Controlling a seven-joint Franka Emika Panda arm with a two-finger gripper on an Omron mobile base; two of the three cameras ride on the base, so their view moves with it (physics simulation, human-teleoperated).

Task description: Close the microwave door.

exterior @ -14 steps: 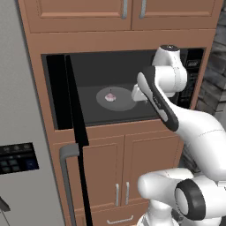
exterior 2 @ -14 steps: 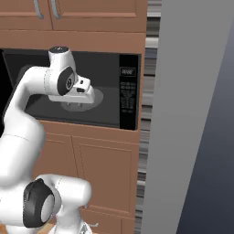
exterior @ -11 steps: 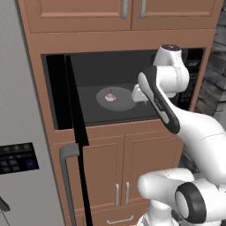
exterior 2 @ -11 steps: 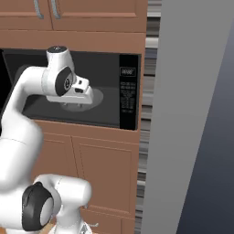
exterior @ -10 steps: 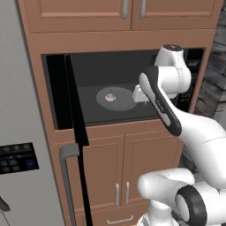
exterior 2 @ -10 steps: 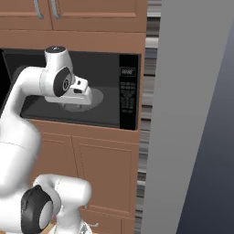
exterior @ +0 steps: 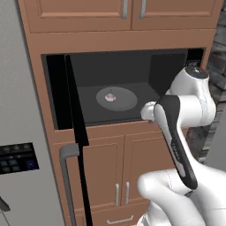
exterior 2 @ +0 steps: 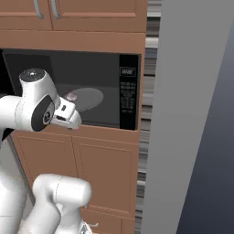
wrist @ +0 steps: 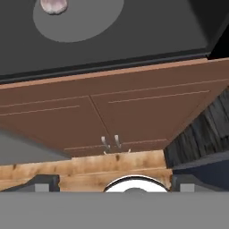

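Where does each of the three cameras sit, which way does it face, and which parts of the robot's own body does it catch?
Left base view: behind the arm to its left, facing the open microwave and its door swung edge-on; arm rises lower right.
Right base view: behind to its right, facing the button panel; arm lower left.
Hand view: on the hand, tilted down over the lower cabinet doors; finger tips at the bottom.
All three share the turntable plate and the small pink item on it.
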